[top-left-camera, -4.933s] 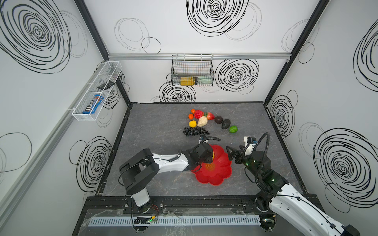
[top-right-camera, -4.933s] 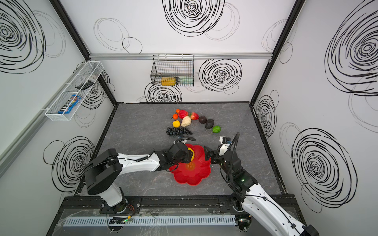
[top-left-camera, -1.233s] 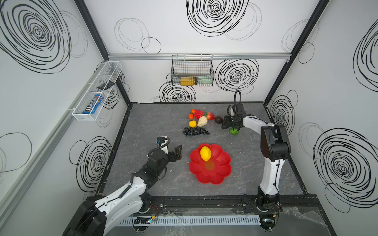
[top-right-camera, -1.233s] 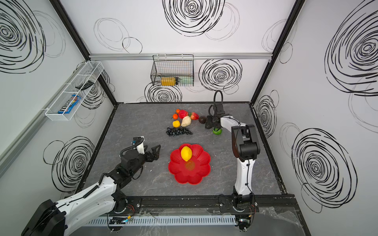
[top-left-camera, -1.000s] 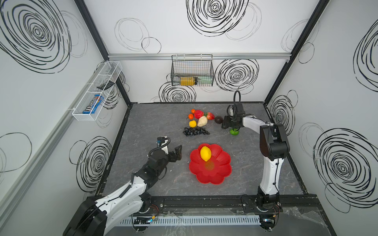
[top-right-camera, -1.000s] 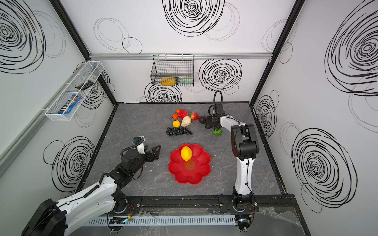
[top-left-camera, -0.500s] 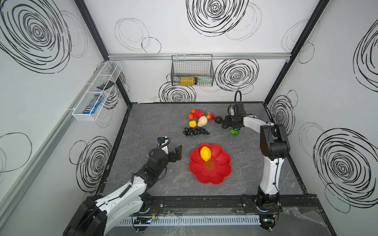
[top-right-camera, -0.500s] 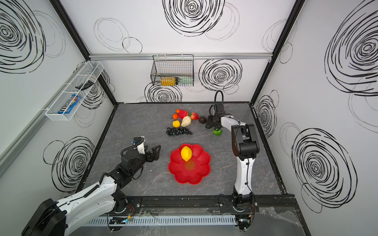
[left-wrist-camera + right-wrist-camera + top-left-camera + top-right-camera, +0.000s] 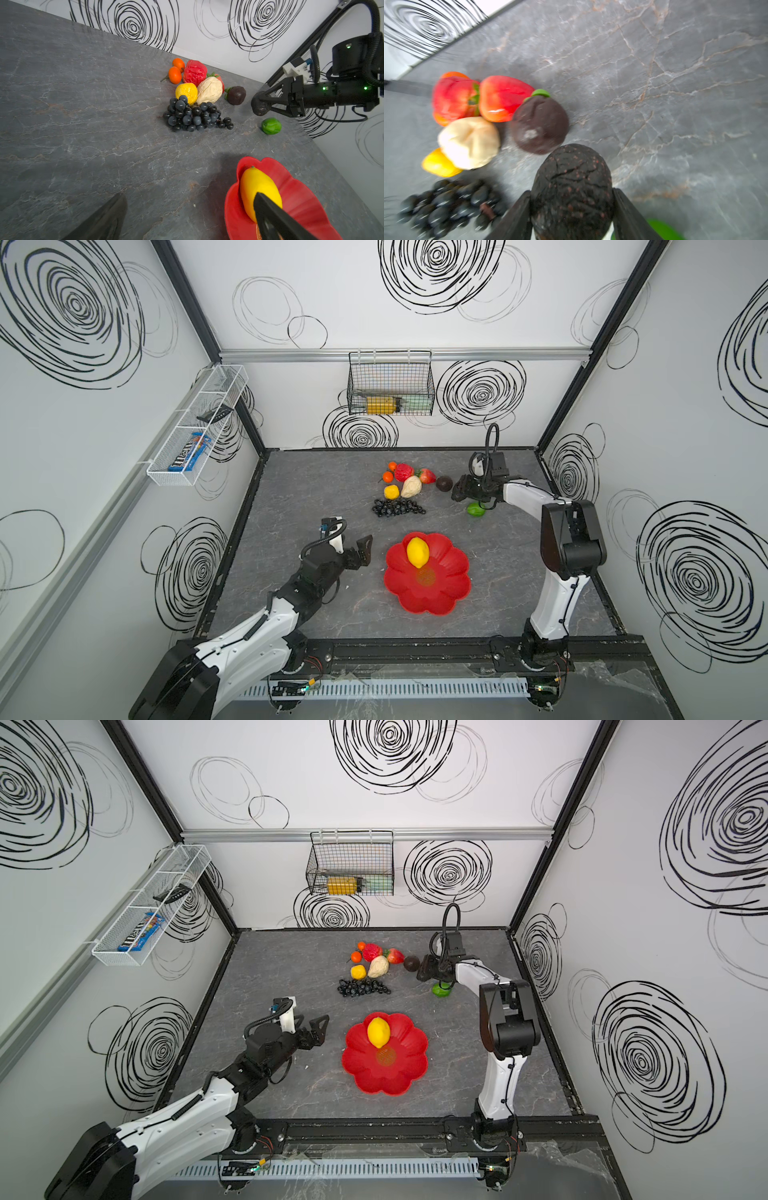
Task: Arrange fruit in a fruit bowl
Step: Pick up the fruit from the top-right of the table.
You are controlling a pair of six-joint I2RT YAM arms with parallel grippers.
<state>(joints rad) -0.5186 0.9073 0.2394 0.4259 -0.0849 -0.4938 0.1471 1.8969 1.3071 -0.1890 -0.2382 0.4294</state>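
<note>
The red flower-shaped fruit bowl holds one yellow lemon. Left of the bowl my left gripper stands open and empty. At the back right my right gripper is shut on a dark avocado. The green lime lies just beside it. A second dark fruit, strawberry, red apple, beige piece, small lemon, tangerines and black grapes cluster at the back.
A black wire basket hangs on the back wall and a white wire shelf on the left wall. The fruit cluster lies close to the back wall. Black frame posts stand in the corners.
Since several seconds ago the left gripper left the lemon in the bowl and drew back left; the right arm reached to the back. In the last second its jaws narrowed onto the avocado.
</note>
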